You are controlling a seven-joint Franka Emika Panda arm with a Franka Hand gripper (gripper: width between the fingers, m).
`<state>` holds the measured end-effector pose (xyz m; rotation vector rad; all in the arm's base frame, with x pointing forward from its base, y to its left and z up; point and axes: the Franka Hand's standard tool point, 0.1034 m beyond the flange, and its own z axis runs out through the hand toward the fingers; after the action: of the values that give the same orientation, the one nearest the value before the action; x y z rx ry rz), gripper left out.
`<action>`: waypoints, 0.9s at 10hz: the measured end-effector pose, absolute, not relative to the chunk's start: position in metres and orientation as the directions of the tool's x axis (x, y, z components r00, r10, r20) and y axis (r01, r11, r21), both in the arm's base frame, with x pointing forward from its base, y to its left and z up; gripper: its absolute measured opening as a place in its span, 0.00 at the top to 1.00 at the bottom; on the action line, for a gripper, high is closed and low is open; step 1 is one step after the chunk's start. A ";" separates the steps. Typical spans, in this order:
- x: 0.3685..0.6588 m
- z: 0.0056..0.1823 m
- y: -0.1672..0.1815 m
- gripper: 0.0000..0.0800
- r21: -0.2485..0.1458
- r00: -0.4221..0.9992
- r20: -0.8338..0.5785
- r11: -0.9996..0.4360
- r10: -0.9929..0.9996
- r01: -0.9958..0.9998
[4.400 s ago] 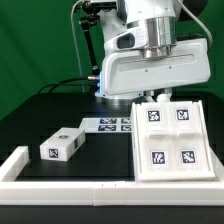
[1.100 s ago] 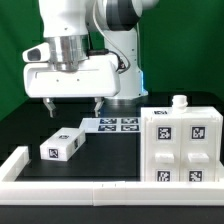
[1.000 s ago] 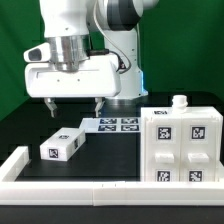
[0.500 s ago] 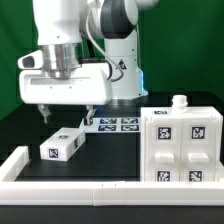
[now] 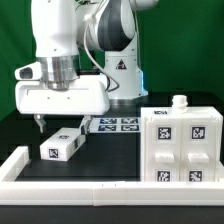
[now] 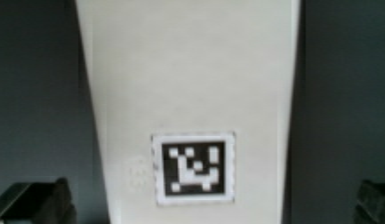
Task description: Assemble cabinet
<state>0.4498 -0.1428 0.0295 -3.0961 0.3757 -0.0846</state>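
The white robot arm (image 5: 60,45) reaches down over the black table (image 5: 110,155), on the half toward the exterior view's left. Its tool (image 5: 62,124) hangs just above a small white oblong drawer block (image 5: 62,145). The tool is spread wide and has hold of nothing. One dark finger (image 5: 38,122) stands past one side of the block and the other past the opposite side. The block lies flat and askew to the table's edges, with a black-and-white square tag showing on the end that faces the camera.

In the wrist view the drawer block (image 6: 189,90) runs lengthwise between the two dark fingertips (image 6: 29,200). A strip of dark table shows on each side, so neither fingertip touches it. A tag sits on the block's upper face, close to the tool (image 6: 198,205).

The large white plastic box-shaped cabinet body (image 5: 180,145) stands well apart from the block. It is by the table corner nearest the camera, on the exterior view's right. Four square tags show on the side facing the camera, and a small white knob (image 5: 180,101) sticks up from its top.

The marker board (image 5: 115,124) lies flat near the middle of the table, between the block and the cabinet body but farther from the camera. A long white border rail (image 5: 100,186) runs along the table's near edge and turns up the edge on the exterior view's left.
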 end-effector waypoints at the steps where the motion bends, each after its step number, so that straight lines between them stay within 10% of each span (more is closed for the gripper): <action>1: 0.449 0.024 -0.141 0.00 -0.025 0.970 0.052 -0.971 -0.237 -0.236; 5: 0.444 0.008 -0.140 0.00 -0.015 0.973 0.056 -0.974 -0.225 -0.225; 6: 0.444 0.008 -0.140 0.19 -0.015 0.973 0.055 -0.974 -0.225 -0.225; 9: 0.445 0.008 -0.137 0.30 -0.016 0.974 0.054 -0.976 -0.218 -0.217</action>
<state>0.4454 -0.1369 0.0081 -3.1120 0.3430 -0.0874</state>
